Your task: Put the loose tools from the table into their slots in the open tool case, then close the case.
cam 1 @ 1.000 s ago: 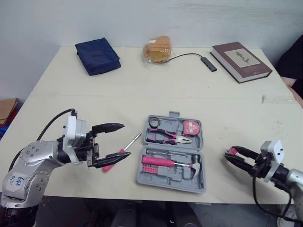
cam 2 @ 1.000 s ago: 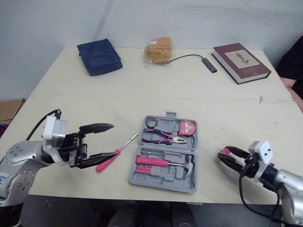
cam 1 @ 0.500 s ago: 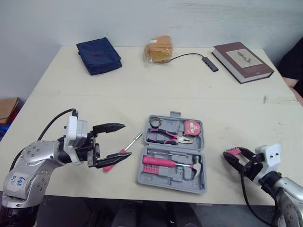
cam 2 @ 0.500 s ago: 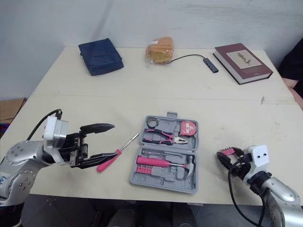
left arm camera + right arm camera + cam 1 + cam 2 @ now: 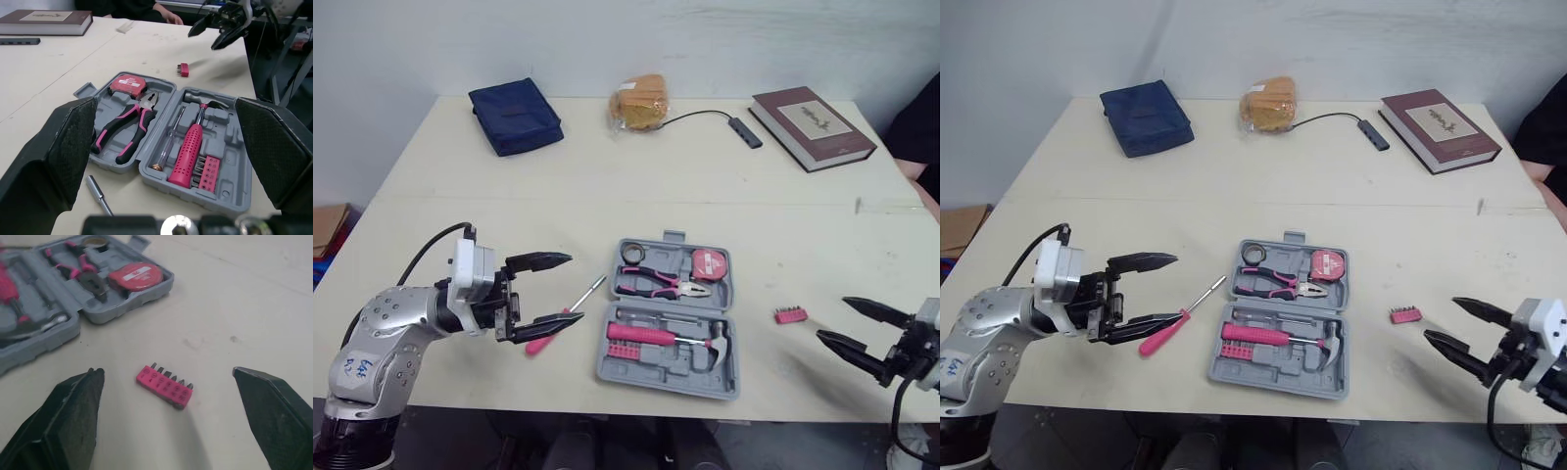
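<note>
My right claw (image 5: 832, 318) now wide, no longer around the pink bit strip (image 5: 790, 314), loose on the desk (image 5: 607, 176); left claw (image 5: 576, 288) wide.

Bench (image 5: 607, 186): pale cream top with a seam running across the middle. Lying directly on it:
- navy fabric pouch (image 5: 515, 116), at 11 o'clock, near the far edge;
- bagged bread (image 5: 641, 102), at 12 o'clock;
- USB hub (image 5: 744, 131), at 1 o'clock, dark and slim, with its cable running toward the bagged bread;
- maroon book (image 5: 812, 115), at 2 o'clock, closed;
- tool case (image 5: 670, 317), grey, open flat, at 6 o'clock;
- screwdriver (image 5: 563, 315), pink-handled, just beside the case at its 9 o'clock;
- bit strip (image 5: 790, 314), pink, at the case's 3 o'clock and apart from it.
</note>
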Controlling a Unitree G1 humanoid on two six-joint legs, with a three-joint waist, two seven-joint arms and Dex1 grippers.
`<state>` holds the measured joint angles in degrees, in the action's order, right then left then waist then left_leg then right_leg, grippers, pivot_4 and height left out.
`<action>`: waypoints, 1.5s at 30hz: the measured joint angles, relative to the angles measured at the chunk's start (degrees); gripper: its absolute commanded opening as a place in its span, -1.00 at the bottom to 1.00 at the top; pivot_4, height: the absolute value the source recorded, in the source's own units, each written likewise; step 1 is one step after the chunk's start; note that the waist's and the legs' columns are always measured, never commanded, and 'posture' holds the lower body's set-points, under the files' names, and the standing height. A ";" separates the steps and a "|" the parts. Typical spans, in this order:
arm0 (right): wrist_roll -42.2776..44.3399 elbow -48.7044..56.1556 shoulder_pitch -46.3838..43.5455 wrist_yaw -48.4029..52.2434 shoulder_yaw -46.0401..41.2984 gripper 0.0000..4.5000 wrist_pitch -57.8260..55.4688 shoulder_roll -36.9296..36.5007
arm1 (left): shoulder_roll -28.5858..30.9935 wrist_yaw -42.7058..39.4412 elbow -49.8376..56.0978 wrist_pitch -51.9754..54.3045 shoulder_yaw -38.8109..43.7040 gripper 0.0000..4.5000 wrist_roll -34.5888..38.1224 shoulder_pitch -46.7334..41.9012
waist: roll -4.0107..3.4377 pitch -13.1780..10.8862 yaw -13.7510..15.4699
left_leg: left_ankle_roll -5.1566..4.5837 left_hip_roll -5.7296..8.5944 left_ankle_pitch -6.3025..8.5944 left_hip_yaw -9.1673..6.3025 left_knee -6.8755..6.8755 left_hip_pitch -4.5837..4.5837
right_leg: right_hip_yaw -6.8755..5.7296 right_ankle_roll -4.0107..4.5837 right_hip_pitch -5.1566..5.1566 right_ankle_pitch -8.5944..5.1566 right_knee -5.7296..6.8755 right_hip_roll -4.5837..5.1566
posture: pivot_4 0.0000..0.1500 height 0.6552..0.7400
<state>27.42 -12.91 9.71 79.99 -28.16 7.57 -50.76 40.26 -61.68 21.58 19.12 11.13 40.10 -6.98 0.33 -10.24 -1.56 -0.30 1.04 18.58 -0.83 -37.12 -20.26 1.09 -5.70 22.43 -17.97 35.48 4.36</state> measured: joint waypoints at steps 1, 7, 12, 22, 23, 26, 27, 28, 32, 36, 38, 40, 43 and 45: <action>-1.31 -4.08 -2.40 3.27 1.80 0.94 2.63 -1.65 | -0.13 -0.04 -0.01 -0.01 -0.23 1.00 0.00 -0.25 | 0.00 -0.01 -0.02 | 0.00 0.00 0.00 0.00 -0.01 0.00 | 0.00 0.00 0.00 0.00 0.00 0.00 | 1.00 1.00; -5.43 -25.61 -22.62 9.10 19.40 0.94 12.10 -7.88 | -0.25 -0.09 -0.09 0.23 -1.13 1.00 -0.05 -1.95 | -0.02 -0.10 -0.24 | 0.12 -0.05 -0.07 0.05 -0.06 0.06 | 0.05 0.00 0.05 0.00 0.12 -0.08 | 1.00 1.00; -7.52 -35.95 -35.07 9.43 28.68 0.94 16.19 -6.32 | -0.32 0.66 0.48 1.05 -2.15 1.00 -0.04 -2.67 | -0.03 -0.13 0.00 | 0.39 -0.05 -0.21 0.00 -0.05 0.01 | 0.01 0.00 0.07 0.00 0.10 -0.08 | 1.00 1.00; -5.12 -44.04 -40.52 9.58 40.42 0.94 24.12 -6.28 | 0.36 2.14 3.78 2.97 -0.85 1.00 0.41 0.85 | -0.02 -0.14 0.01 | 0.36 -0.04 -0.19 -0.10 -0.20 -0.08 | -0.09 -0.02 0.01 0.01 0.03 0.01 | 1.00 1.00; -4.75 -44.53 -40.84 9.60 40.99 0.94 24.77 -6.28 | 0.50 2.14 4.04 3.04 -0.64 1.00 0.50 0.90 | -0.02 -0.14 0.01 | 0.37 -0.04 -0.19 -0.10 -0.20 -0.07 | -0.10 -0.02 0.01 0.01 0.04 0.00 | 1.00 1.00; -3.99 -45.81 -41.37 9.71 41.93 0.94 25.89 -6.27 | 1.03 2.10 4.72 3.36 -0.26 1.00 0.98 1.19 | -0.02 -0.14 0.01 | 0.37 -0.04 -0.19 -0.10 -0.20 -0.07 | -0.09 -0.02 0.00 0.01 0.03 0.01 | 1.00 1.00; -3.70 -46.00 -41.46 9.71 42.28 0.94 26.18 -6.27 | 1.17 2.09 4.72 3.51 -0.05 1.00 1.10 1.38 | -0.02 -0.13 0.01 | 0.37 -0.04 -0.19 -0.10 -0.21 -0.07 | -0.09 -0.02 -0.01 0.01 0.03 0.02 | 1.00 1.00; -3.08 -46.15 -41.49 9.71 43.13 0.85 26.24 -6.30 | 1.28 2.08 4.72 3.66 0.21 1.00 1.19 1.62 | 0.00 -0.12 0.01 | 0.37 -0.04 -0.19 -0.10 -0.21 -0.06 | -0.09 -0.02 -0.01 0.01 0.03 0.02 | 1.00 1.00; 0.72 -44.99 -40.53 9.84 46.28 0.16 26.04 -6.46 | 1.66 1.59 4.72 4.01 0.70 1.00 1.34 2.13 | 0.12 -0.06 -0.11 | 0.35 -0.07 -0.17 -0.13 -0.21 -0.05 | -0.11 -0.02 -0.03 0.01 0.03 0.01 | 1.00 1.00; 2.23 -44.80 -40.46 9.94 47.95 -0.61 26.06 -6.46 | 2.39 1.24 4.72 4.05 0.98 1.00 1.54 2.08 | 0.15 -0.05 -0.57 | 0.15 -0.07 -0.06 -0.10 -0.22 0.16 | -0.07 -0.01 -0.22 0.01 0.04 0.01 | 1.00 1.00; 2.85 -44.95 -40.14 9.94 47.90 -0.67 25.97 -6.48 | 2.43 0.96 4.71 4.05 1.15 1.00 1.68 2.05 | 0.15 -0.05 -0.50 | 0.14 -0.07 -0.06 -0.12 -0.22 0.18 | -0.08 -0.01 -0.25 0.01 0.04 0.02 | 1.00 1.00; 3.81 -44.80 -39.45 9.94 47.53 -0.67 25.40 -6.54 | 2.44 0.75 4.70 4.07 1.22 1.00 1.72 2.01 | 0.15 -0.05 -0.39 | 0.13 -0.07 -0.05 -0.12 -0.22 0.17 | -0.08 -0.01 -0.24 0.01 0.03 0.04 | 1.00 1.00; 5.41 -42.93 -37.51 9.88 45.36 -0.67 22.73 -6.58 | 2.43 0.40 4.66 4.09 1.13 1.00 1.73 1.70 | 0.13 -0.06 -0.17 | 0.15 -0.06 -0.06 -0.12 -0.22 0.05 | -0.08 -0.01 -0.10 0.01 0.05 0.05 | 1.00 1.00; 6.51 -38.98 -35.06 9.83 43.06 -0.67 20.41 -6.44 | 2.39 0.29 4.57 4.09 0.87 1.00 1.73 1.06 | 0.07 -0.09 -0.01 | 0.17 -0.06 -0.07 -0.13 -0.20 -0.05 | -0.09 -0.01 0.02 0.01 0.07 0.05 | 1.00 1.00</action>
<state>33.93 -51.89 -25.35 89.82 14.90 27.98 -57.20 42.65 -61.39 26.15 23.20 12.00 41.83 -5.91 0.40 -10.33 -1.57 -0.13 0.98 18.50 -0.96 -37.32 -20.32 1.00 -5.71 22.45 -17.96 35.56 4.41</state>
